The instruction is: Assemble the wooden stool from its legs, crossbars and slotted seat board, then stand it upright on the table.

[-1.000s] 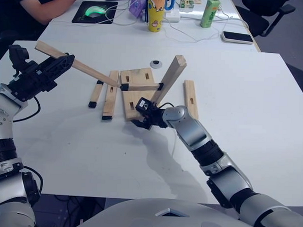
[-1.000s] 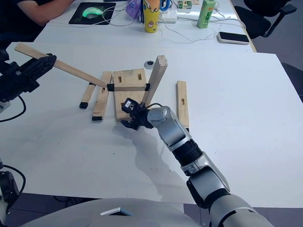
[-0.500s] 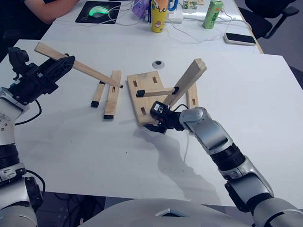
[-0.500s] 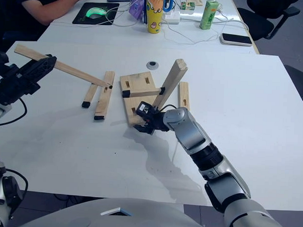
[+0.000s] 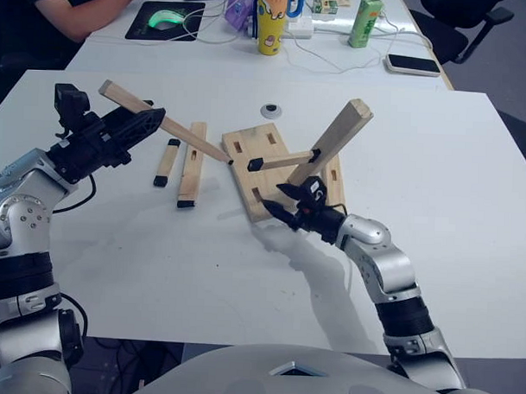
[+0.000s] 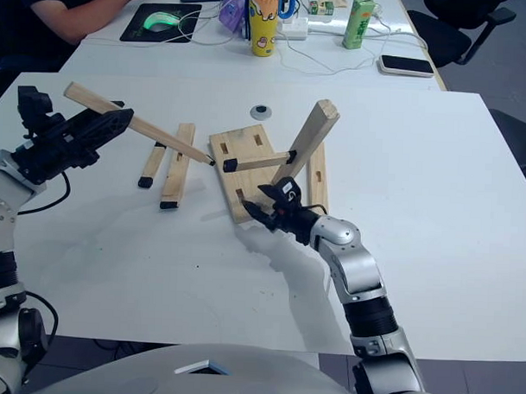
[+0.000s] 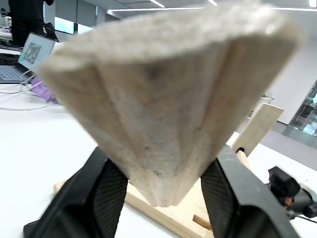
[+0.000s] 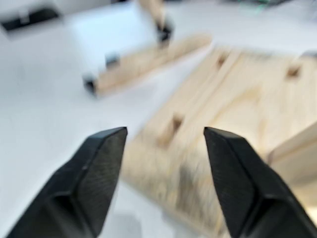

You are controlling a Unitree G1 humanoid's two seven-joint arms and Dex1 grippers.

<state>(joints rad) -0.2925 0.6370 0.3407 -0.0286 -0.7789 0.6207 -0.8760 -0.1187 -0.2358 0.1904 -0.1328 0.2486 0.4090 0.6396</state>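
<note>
My left gripper [image 5: 130, 128] is shut on a long wooden leg [image 5: 175, 129], held aslant above the table; its black-capped low end hangs just left of the seat board. In the left wrist view the leg [image 7: 163, 114] sits clamped between the black fingers [image 7: 106, 193]. The slotted seat board [image 5: 269, 154] lies flat. A second leg [image 5: 338, 137] leans up from it, and a crossbar [image 5: 282, 160] juts from that leg toward the held one without touching it. My right gripper [image 5: 280, 202] is open at the board's near corner [image 8: 198, 119], nothing between its fingers [image 8: 99, 168].
A spare leg [image 5: 193, 158] and a short crossbar [image 5: 167, 161] lie left of the board, another leg [image 5: 334, 180] at its right. A small black disc [image 5: 269, 110] lies behind. Cup [image 5: 272, 24], carton [image 5: 365, 21] and phone [image 5: 412, 64] stand on the far table.
The crossbar came away from the left-held leg as the board, leaning leg and crossbar slid right and turned. My left gripper has since carried its leg right, toward the crossbar's free end.
</note>
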